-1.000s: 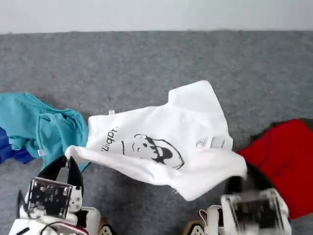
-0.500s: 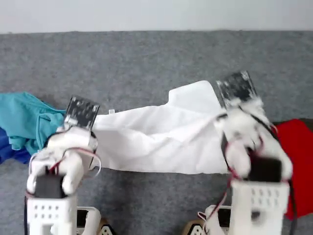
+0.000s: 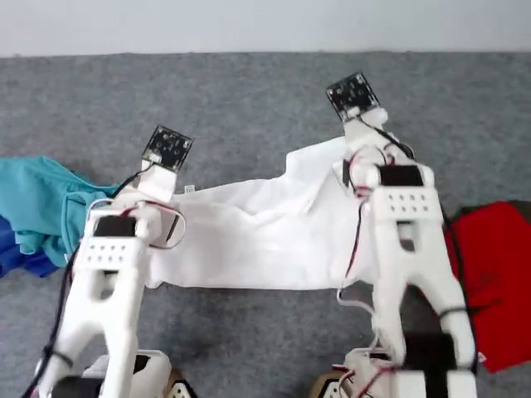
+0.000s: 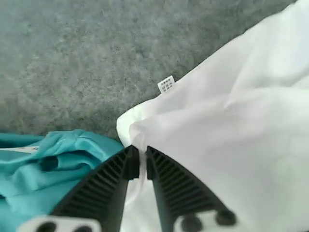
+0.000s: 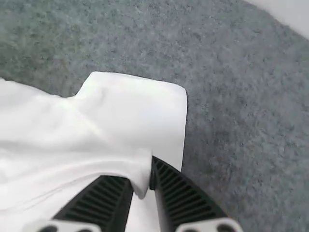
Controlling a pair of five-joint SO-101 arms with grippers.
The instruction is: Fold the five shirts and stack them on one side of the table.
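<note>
A white shirt lies across the middle of the grey table, doubled over with its plain side up. My left gripper is shut on a pinch of its edge, close to the small label and right beside the teal shirt. My right gripper is shut on a fold of the same shirt just below its sleeve. In the high view the left arm stretches over the shirt's left end and the right arm over its right end.
A crumpled teal shirt lies at the left edge, with a blue shirt under it. A red shirt sits at the right edge. Bare grey table spreads behind the white shirt up to the wall.
Both arms swung from the near edge out toward the far side, carrying the white shirt's near hem over itself. The printed face is now hidden and the shirt is still being folded.
</note>
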